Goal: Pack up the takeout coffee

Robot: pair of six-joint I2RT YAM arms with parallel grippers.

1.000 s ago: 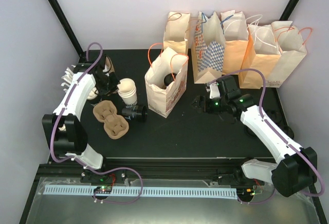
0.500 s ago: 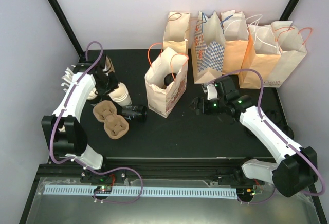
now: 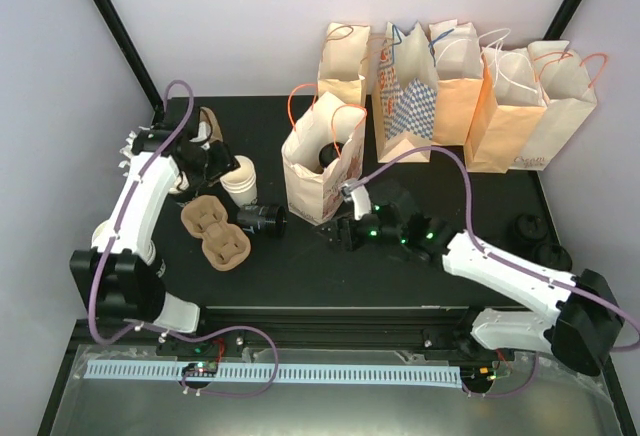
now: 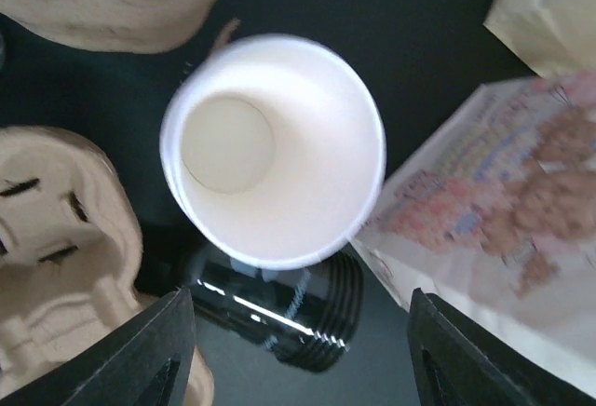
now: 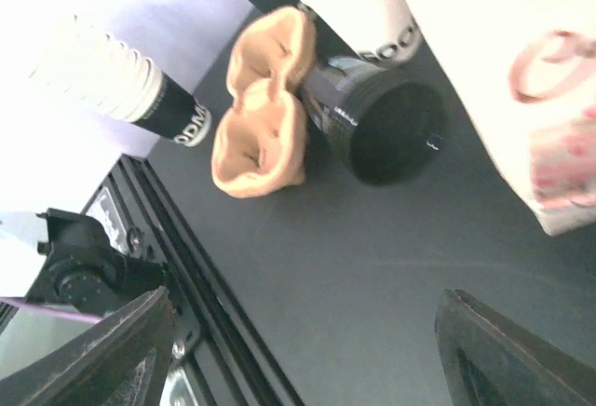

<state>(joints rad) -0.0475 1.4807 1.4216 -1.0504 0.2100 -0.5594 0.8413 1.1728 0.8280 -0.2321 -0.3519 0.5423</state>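
Observation:
An open-topped white paper cup with dark lettering and no lid stands upright left of the open printed bag. My left gripper hovers just above the cup, open and holding nothing. Inside that bag a round black lid shows, which looks like the takeout coffee; its cup body is hidden by the bag wall. My right gripper is open over bare table in front of the bag.
A black ribbed stack of cups lies on its side beside two brown pulp carriers. Stacked cups lie at far left. Several paper bags line the back; loose black lids sit far right.
My left gripper opened and let go of the white cup, which went from tilted to upright. The right arm swung left, from the table's right half to in front of the open bag.

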